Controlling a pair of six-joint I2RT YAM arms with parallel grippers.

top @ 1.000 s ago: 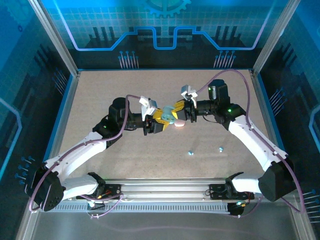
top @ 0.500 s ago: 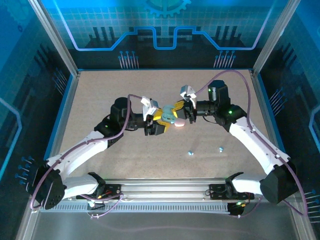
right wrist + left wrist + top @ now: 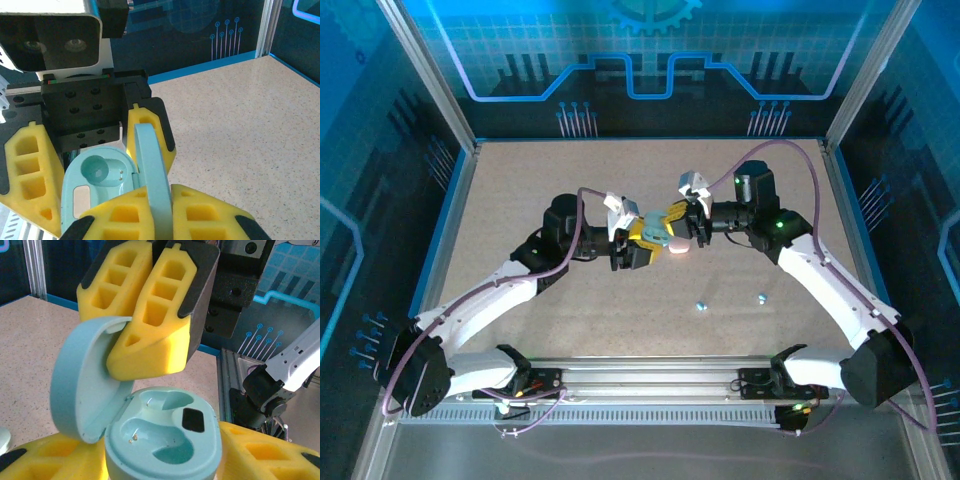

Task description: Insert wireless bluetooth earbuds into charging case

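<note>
While the left gripper clamps the open case, the right gripper pinches its raised lid. Two earbuds lie on the counter, apart from the pink object, possibly another case.

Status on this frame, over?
Left gripper shut on pale blue charging case; right gripper holds its lid open. Wells empty; two earbuds loose on table. Pink case beside grippers.
</note>
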